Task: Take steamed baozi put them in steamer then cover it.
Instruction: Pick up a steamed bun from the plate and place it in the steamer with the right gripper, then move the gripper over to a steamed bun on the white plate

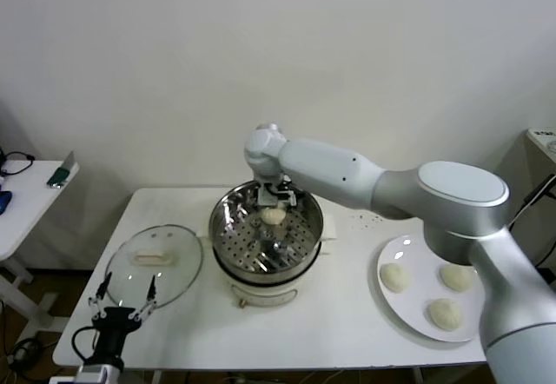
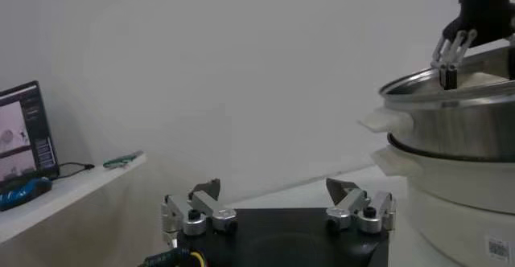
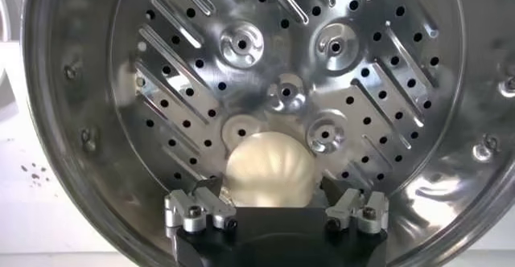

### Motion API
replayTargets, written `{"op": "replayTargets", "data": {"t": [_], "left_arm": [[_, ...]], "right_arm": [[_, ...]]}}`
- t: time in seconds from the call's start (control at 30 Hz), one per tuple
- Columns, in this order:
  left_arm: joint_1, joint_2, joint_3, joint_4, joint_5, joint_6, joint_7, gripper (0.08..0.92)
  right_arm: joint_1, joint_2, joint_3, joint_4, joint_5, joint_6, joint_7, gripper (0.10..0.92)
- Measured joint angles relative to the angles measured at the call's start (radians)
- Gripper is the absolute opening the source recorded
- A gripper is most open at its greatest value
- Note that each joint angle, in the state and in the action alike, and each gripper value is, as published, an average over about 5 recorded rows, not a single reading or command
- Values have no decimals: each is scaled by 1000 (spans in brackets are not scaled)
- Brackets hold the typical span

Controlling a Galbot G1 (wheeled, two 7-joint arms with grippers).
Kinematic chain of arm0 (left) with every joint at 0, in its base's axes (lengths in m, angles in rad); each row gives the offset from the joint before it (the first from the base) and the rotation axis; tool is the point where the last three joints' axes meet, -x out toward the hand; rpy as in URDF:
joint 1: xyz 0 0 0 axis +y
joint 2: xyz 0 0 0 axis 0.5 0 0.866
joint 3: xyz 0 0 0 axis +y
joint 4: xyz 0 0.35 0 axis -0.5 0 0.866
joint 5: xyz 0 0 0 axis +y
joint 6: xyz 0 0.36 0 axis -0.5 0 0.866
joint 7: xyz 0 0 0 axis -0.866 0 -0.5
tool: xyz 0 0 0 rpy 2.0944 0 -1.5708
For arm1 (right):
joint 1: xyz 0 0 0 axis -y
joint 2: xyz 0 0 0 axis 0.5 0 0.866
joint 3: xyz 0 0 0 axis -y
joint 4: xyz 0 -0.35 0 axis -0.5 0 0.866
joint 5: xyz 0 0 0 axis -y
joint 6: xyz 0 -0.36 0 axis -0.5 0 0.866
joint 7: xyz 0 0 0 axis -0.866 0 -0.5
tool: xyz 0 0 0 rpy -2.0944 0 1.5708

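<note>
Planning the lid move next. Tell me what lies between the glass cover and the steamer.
Only bare white table. In the head view, the cover lies flat just left of the steamer, with nothing standing in the narrow gap.

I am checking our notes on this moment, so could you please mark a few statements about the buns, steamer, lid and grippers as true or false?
1. One cream-white dough bun lies on the perforated floor of the shiny stainless-steel steamer basket. True.
2. The flat white plate holds four buns. False: three buns lie on it.
3. The round clear glass lid covers the steamer. False: it lies on the white table beside the steamer, on the robot's left.
4. The right gripper is over the steamer with its jaws open around the bun. True.
5. The left gripper holds the lid. False: it hangs open near the lid's edge.
</note>
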Motion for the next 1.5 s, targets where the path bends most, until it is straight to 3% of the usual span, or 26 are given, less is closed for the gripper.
{"op": "replayTargets", "data": {"t": [0.2,0.4,0.63,0.87,1.13,1.5], "left_arm": [[0,-1,6,3,2,-1,-1,823],[9,1,4,7,-1,-7,-1,823],[18,5,1,1,-11,-2,2,823],[14,2,7,-12,-8,6,4,823],[22,-10,12,-16,-1,4,4,823],[31,-1,13,-25,-5,18,1,823]], "right_arm": [[73,-49,-25,37,117,-35,-14,823],[199,-138,-105,99,339,-115,-10,823],[334,-322,-238,236,646,-343,59,823],[381,-533,-332,347,830,-562,96,823],[330,-721,-351,397,887,-687,88,823],[74,-837,-225,375,790,-754,83,823]]}}
